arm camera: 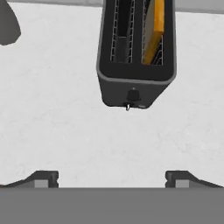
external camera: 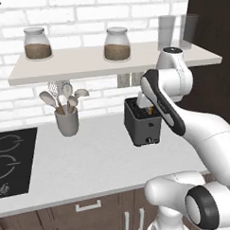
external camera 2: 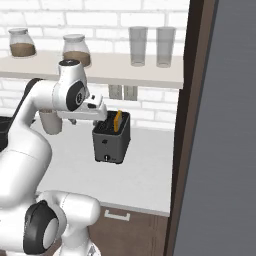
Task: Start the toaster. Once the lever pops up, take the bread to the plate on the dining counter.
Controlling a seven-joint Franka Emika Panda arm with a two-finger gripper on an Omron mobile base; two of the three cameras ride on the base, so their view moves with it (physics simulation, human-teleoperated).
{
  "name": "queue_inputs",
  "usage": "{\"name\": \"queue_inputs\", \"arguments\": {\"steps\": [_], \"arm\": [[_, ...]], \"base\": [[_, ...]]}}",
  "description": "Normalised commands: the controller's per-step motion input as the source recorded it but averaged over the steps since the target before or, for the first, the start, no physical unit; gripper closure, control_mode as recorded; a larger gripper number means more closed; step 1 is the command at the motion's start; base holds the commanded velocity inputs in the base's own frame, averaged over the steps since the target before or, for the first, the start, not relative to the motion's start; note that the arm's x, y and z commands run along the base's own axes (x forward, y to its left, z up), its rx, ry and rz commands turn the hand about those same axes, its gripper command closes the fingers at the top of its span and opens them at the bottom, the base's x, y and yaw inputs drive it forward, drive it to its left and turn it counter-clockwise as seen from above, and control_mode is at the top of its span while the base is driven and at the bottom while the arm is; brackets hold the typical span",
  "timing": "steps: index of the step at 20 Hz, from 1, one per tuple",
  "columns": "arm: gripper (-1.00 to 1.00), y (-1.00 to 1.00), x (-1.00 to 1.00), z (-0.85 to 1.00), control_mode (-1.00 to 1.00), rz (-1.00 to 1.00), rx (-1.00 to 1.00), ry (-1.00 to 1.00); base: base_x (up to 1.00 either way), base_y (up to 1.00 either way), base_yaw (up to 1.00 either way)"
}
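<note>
Jaws: spread wide with nothing between them; the gripper (arm camera: 112,177) shows two dark tips far apart over bare white worktop (arm camera: 57,131).
Gripper place: above the counter, on the near side of the toaster (arm camera: 135,52) and clear of it (no contact visible).
Toaster: dark boxy body standing upright on the worktop, below the shelf (external camera: 86,63), its small knob (arm camera: 127,106) low on the end facing the hand.
Bread: golden slice (arm camera: 154,30) standing on edge in one slot, its top poking above the toaster's rim; the other slot holds nothing.
Arm: white links pass in front of the toaster's right side in the left base view.
Nearby: grey utensil holder (external camera: 67,120) with pale spoons to the toaster's left, black hob (external camera: 12,159) farther left.
Shelf: two lidded jars (external camera: 116,43) and two clear glasses (external camera 2: 138,46).
</note>
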Motion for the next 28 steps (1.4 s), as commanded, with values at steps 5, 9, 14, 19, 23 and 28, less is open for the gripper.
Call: {"name": "queue_inputs", "arguments": {"steps": [5, 9, 14, 19, 23, 28], "arm": [[-1.00, -0.58, 0.01, -0.53, -1.00, -0.05, 0.00, -0.02], [-1.00, -0.54, 0.14, -0.27, -1.00, 0.00, 0.00, 0.00], [-1.00, -0.38, 0.20, -0.27, -1.00, 0.00, 0.00, 0.00], [-1.00, -0.23, 0.27, -0.27, -1.00, 0.00, 0.00, 0.00], [-1.00, 0.02, 0.23, -0.29, -1.00, 0.00, 0.00, 0.00], [-1.00, 0.39, 0.04, -0.10, -1.00, 0.00, -0.02, -0.01]], "base": [[0.00, 0.00, 0.00], [0.00, 0.00, 0.00], [0.00, 0.00, 0.00], [0.00, 0.00, 0.00], [0.00, 0.00, 0.00], [0.00, 0.00, 0.00]]}}
